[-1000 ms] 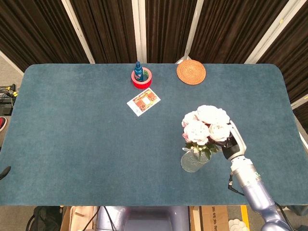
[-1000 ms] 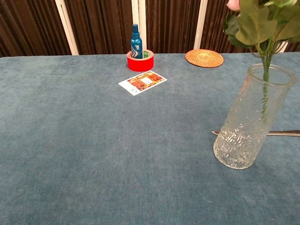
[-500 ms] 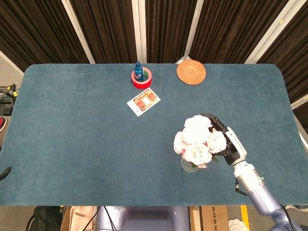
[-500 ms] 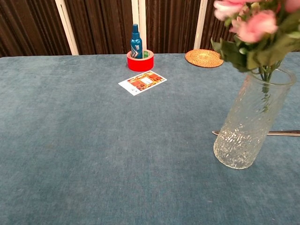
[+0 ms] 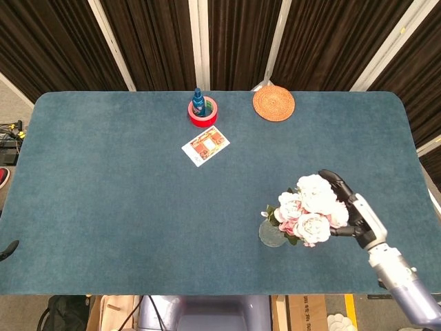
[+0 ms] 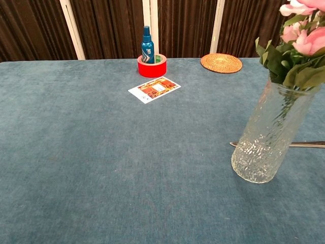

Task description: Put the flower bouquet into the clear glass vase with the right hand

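Observation:
The clear glass vase (image 5: pixel 271 234) (image 6: pixel 268 137) stands upright near the front right of the table. The flower bouquet (image 5: pixel 311 210) (image 6: pixel 298 46), pale pink blooms with green leaves, has its stems down inside the vase, and its leaves sit at the rim. The blooms lean to the right. My right hand (image 5: pixel 357 212) is just right of the blooms with its fingers (image 5: pixel 335 182) spread apart, one arching above them and one below. I see no grip on the stems. The chest view does not show the hand. My left hand is out of both views but for a fingertip at the left edge of the head view.
A blue spray bottle (image 5: pixel 198 101) stands inside a red tape roll (image 5: pixel 202 112) at the back. A printed card (image 5: pixel 205 146) lies in front of it, and a woven coaster (image 5: pixel 273 103) lies further right. A thin metal utensil (image 6: pixel 304 144) rests behind the vase.
The bouquet sank lower into the vase and swung from leaning left to leaning right. My right hand drew back to the right with its fingers spread.

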Controlling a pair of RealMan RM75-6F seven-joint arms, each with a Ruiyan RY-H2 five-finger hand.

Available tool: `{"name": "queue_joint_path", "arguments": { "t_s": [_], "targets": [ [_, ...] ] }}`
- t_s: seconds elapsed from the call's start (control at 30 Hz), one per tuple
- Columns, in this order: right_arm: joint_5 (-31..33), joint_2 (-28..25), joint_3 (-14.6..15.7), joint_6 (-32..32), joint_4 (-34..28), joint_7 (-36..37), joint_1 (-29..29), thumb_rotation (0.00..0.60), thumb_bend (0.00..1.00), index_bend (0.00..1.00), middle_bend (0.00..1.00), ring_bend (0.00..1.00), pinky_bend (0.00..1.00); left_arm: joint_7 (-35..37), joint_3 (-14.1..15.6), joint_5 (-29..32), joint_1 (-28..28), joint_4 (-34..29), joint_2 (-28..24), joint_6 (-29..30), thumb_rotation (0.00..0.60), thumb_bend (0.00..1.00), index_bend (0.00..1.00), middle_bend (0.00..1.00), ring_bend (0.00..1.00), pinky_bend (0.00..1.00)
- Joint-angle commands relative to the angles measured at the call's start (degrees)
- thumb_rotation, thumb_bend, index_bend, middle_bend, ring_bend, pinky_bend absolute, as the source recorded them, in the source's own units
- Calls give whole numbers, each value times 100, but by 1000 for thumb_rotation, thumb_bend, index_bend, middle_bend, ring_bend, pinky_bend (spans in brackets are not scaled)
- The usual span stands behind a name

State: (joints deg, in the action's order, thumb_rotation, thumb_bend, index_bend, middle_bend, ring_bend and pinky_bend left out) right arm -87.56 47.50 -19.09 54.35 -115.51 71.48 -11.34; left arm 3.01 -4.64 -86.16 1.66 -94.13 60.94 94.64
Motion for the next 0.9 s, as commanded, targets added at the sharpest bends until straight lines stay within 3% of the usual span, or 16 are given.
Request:
{"name": "queue_joint_path", "arguments": {
  "t_s": [0.03, 0.23, 0.33, 0.4, 0.47, 0.53, 0.6, 0.7, 0.8, 0.9],
  "targets": [
    [-164, -272, 211, 278, 20, 192, 196, 600, 197, 92, 64, 43, 62, 14, -1, 0, -2, 1, -4, -3, 600, 215, 129, 0, 0, 47],
    [-493, -661, 610, 649, 223, 232, 467, 600, 197, 92, 64, 43, 62, 77, 8, -16, -20, -7, 1, -36, 600, 214, 129, 0, 0, 47],
    [-608, -793, 798, 894, 446, 50, 639, 600, 197, 168, 85, 76, 65, 87, 23, -45, -20, -7, -7, -37, 600, 214, 129, 0, 0, 47],
    [-387, -756, 863, 1245, 638, -698, 857, 600, 197, 259, 148, 145, 81, 121, 28, -56, -11, -6, -12, -19, 600, 214, 129, 0, 0, 47],
    [270, -467, 804, 1830, 731, -2477, 1149, 600, 197, 275, 169, 164, 88, 145, 29, -62, 0, -1, -17, 1, 600, 214, 129, 0, 0, 47],
    [787, 266, 648, 2888, 870, -4762, 1374, 600, 197, 275, 169, 157, 88, 163, 32, -69, 9, 1, -19, 19, 600, 215, 129, 0, 0, 47],
    [551, 1040, 665, 3712, 1263, -6135, 1438, 600, 196, 270, 165, 131, 85, 177, 39, -92, 10, 3, -20, 26, 600, 215, 129, 0, 0, 47],
    [-57, 1388, 1010, 3887, 1689, -6315, 1467, 600, 197, 232, 147, 96, 44, 183, 53, -116, 12, 11, -23, 30, 600, 214, 129, 0, 0, 47],
    [-549, 1381, 1334, 3751, 2055, -6578, 1415, 600, 196, 168, 116, 32, 0, 208, 53, -117, 12, 18, -33, 30, 600, 214, 128, 0, 0, 47],
    [-860, 1529, 1337, 3986, 2251, -7177, 1395, 600, 190, 158, 86, 20, 0, 254, 35, -81, 11, 22, -39, 24, 600, 214, 128, 0, 0, 47]
  ]
}}
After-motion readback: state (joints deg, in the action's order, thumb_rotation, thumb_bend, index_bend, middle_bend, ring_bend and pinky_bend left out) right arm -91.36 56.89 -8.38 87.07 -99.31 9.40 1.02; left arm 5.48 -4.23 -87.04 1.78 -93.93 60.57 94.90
